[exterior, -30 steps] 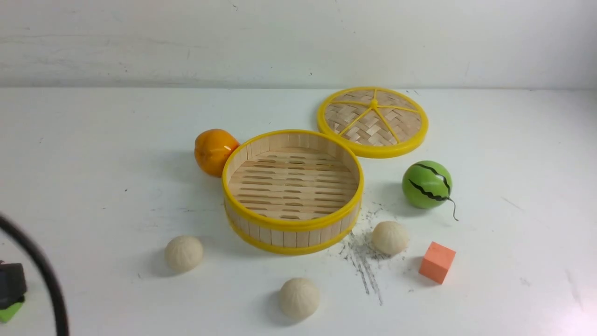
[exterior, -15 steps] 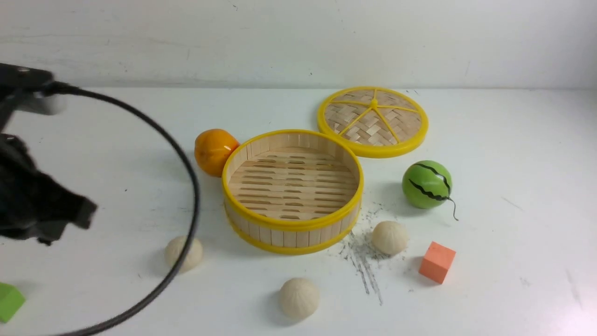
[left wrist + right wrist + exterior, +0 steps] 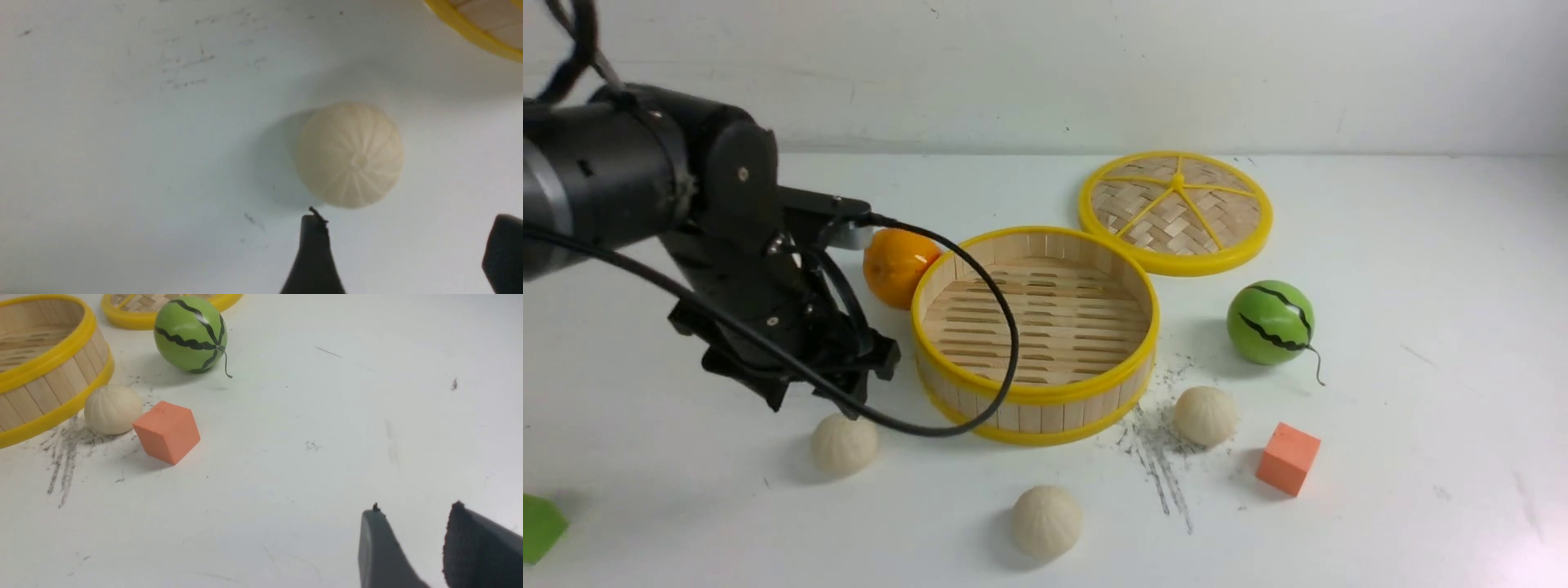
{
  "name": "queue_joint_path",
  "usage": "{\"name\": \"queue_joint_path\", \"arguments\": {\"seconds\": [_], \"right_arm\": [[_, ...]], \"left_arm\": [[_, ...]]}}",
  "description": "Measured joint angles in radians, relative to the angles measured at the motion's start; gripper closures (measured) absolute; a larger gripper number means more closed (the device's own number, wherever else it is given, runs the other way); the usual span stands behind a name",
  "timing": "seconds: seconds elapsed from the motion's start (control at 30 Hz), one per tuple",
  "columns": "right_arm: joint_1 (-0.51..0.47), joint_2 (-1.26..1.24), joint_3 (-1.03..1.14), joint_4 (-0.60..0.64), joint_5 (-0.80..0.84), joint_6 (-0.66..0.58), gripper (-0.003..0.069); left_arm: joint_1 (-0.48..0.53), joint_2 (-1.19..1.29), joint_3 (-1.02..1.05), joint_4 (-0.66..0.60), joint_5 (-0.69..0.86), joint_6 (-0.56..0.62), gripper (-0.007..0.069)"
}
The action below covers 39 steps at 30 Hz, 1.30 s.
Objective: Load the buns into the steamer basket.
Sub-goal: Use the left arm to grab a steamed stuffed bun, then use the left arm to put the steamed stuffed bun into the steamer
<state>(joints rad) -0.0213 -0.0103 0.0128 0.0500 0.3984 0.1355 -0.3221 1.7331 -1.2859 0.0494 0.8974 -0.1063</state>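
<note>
Three cream-white buns lie on the white table in front of the steamer basket (image 3: 1033, 394): a left bun (image 3: 844, 443), a front bun (image 3: 1047, 521) and a right bun (image 3: 1205, 416). The basket holds nothing. My left gripper (image 3: 813, 402) hovers just above and behind the left bun, left of the basket. In the left wrist view it (image 3: 408, 222) is open and empty, with that bun (image 3: 350, 155) just beyond its fingertips and the basket rim (image 3: 470, 24) in a corner. My right gripper (image 3: 416, 508) is open and empty, away from the right bun (image 3: 112, 409), and is out of the front view.
An orange fruit (image 3: 898, 265) touches the basket's left side behind my left arm. The woven lid (image 3: 1174, 212) lies behind the basket on the right. A green watermelon ball (image 3: 1270, 322), an orange cube (image 3: 1288, 458) and a green block (image 3: 539, 527) also lie on the table.
My left arm has swung in from the left edge to above the left bun. Nothing on the table has moved.
</note>
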Motion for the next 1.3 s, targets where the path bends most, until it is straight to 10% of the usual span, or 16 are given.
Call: {"name": "queue_joint_path", "arguments": {"seconds": [0.27,0.73,1.3], "right_arm": [[0.000,0.000,0.000,0.000,0.000,0.000,0.0420],[0.000,0.000,0.000,0.000,0.000,0.000,0.0420],[0.000,0.000,0.000,0.000,0.000,0.000,0.0420]], "left_arm": [[0.000,0.122,-0.002,0.020,-0.119,-0.032,0.0161],[0.000,0.159,-0.188,0.005,0.072,-0.042,0.0623],[-0.162,0.373,-0.698,0.034,0.158,-0.073,0.0623]]}}
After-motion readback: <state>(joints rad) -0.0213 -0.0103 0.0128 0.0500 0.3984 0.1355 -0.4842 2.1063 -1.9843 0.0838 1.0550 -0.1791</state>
